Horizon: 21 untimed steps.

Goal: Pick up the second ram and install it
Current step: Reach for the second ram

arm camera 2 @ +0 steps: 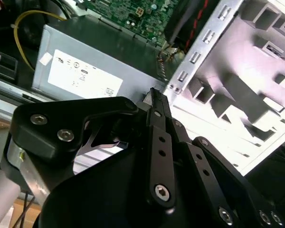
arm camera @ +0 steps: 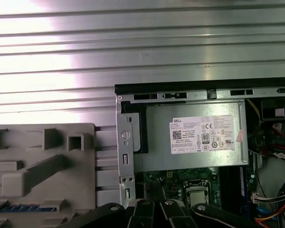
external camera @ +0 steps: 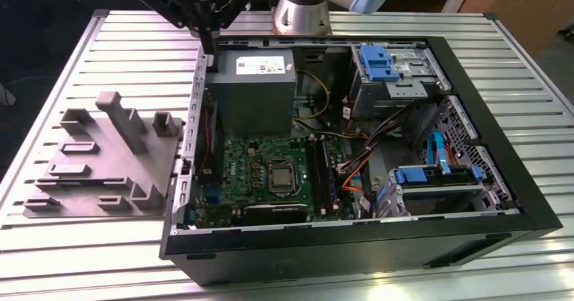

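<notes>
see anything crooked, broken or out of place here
Nothing stands out: the computer case lies open on the table, the grey tray sits flat beside it, and the shut gripper hangs by the case's edge.

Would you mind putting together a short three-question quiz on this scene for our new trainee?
1. True or false: the gripper hangs directly over the square silver-topped processor.
2. In the exterior view, where does the grey plastic fixture tray lie relative to the open black computer case? A) on its left, B) on its right, C) inside it.
3. What colour are the plastic drive-bay latches inside the case?

Key
1. False: the gripper is above the case's far corner, by the grey metal power supply box.
2. A.
3. Blue.
</notes>
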Each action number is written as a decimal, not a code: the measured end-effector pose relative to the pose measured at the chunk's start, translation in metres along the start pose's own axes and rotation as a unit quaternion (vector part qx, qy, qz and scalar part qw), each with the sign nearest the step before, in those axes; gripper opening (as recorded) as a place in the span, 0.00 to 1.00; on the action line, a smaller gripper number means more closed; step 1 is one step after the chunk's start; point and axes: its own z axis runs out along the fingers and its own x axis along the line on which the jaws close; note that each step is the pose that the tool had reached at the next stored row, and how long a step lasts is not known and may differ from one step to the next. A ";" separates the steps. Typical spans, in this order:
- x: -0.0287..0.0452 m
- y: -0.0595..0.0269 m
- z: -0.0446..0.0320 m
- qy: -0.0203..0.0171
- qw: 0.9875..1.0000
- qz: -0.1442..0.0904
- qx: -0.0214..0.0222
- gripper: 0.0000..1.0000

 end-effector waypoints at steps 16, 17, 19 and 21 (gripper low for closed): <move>0.0484 -0.0037 0.0000 -0.006 1.000 0.000 -0.001 0.10; 0.0513 -0.0039 0.0000 -0.006 1.000 0.000 -0.001 0.10; 0.0564 -0.0043 0.0002 -0.007 1.000 0.000 -0.001 0.10; 0.0624 -0.0048 0.0005 -0.007 1.000 0.000 -0.001 0.10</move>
